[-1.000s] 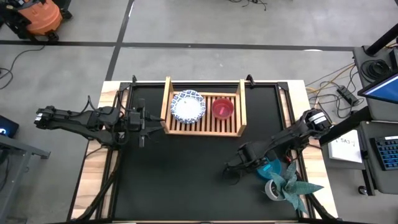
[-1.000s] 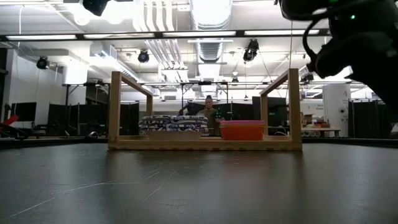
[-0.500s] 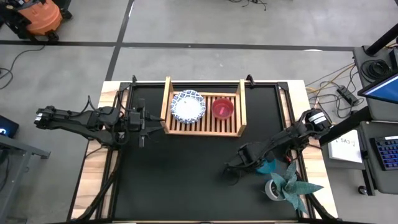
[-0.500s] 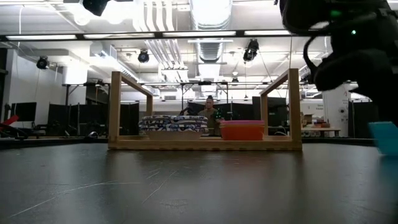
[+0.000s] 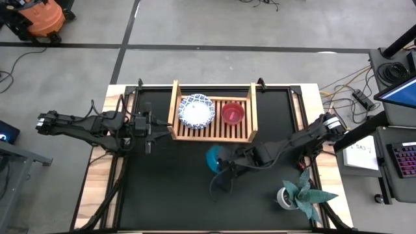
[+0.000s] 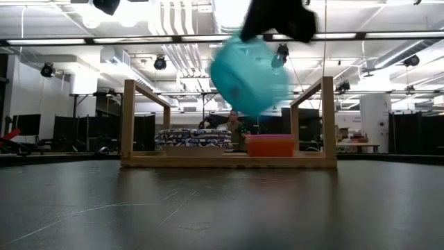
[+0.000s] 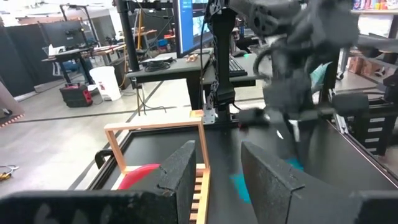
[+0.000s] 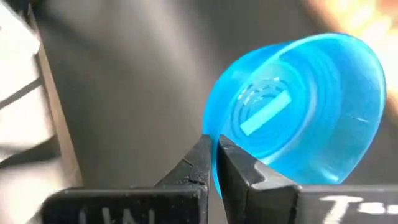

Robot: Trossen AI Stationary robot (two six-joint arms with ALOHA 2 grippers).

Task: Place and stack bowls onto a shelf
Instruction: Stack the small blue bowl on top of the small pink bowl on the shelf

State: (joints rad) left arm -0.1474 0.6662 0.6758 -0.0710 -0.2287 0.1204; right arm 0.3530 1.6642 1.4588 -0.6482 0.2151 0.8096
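The wooden shelf (image 5: 211, 133) stands at the table's far middle. On its slats rest a white bowl with a blue-patterned rim (image 5: 196, 111) and a red bowl (image 5: 233, 114). A teal bowl (image 5: 214, 158) hangs in the air just in front of the shelf, tipped on its side, with my right gripper (image 8: 214, 152) shut on it. In the low view the teal bowl (image 6: 250, 73) is high above the table, under the gripper. My left gripper (image 5: 155, 127) waits open just left of the shelf, holding nothing. My right gripper pinches the teal bowl's rim (image 8: 211, 138) between its two fingers, with the bowl's wall between them. The fingers reach in steeply downward from the table's right side. The bowl is lifted clear of the table, tilted on its side, and hangs beside and below the fingers.
A small white pot with a spiky teal-green plant (image 5: 296, 194) stands at the near right of the table. The black mat (image 5: 169, 188) lies bare in front of the shelf. The shelf's raised side rails (image 6: 128, 121) stand on either side of the bowls.
My right gripper has shut on the teal bowl near the plant at the table's right. It has lifted the bowl clear and swung it quickly up and toward the table's left, to in front of the shelf. The bowl has tipped onto its side.
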